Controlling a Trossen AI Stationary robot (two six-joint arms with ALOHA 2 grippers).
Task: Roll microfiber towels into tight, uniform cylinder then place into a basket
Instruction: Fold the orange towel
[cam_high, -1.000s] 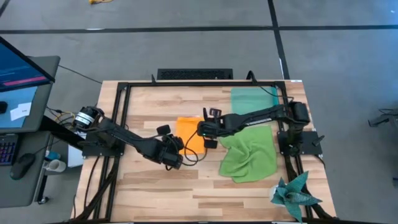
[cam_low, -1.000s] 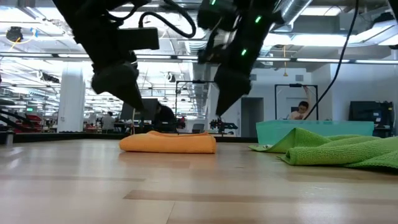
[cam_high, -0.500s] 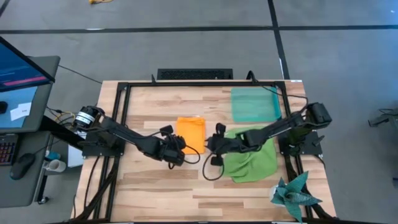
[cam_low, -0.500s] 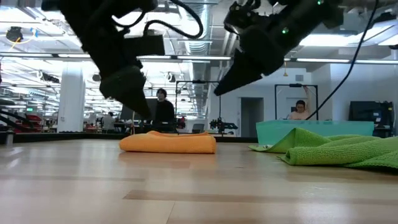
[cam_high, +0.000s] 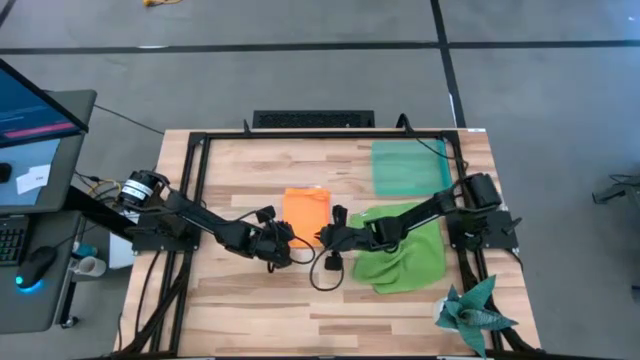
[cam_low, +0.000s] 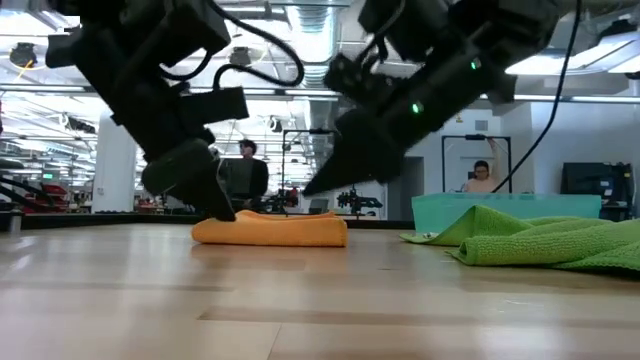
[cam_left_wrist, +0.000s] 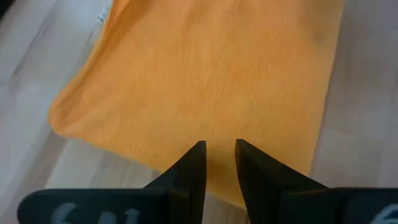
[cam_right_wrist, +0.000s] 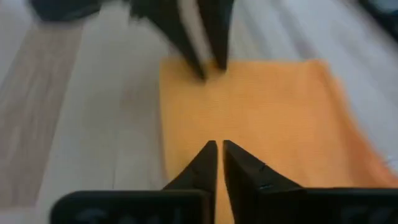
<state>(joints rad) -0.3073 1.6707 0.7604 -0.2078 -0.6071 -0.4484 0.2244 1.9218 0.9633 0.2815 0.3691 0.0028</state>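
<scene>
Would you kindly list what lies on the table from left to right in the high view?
Left gripper → orange towel → right gripper → green towel → spiky teal cloth. The basket sits above the green towel, so I leave it out of the order.

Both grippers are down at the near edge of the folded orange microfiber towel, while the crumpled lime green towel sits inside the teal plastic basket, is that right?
Not quite: the high view shows the crumpled lime green towel lying on the table, in front of the teal plastic basket. Both the left gripper and right gripper are indeed at the folded orange microfiber towel.
</scene>
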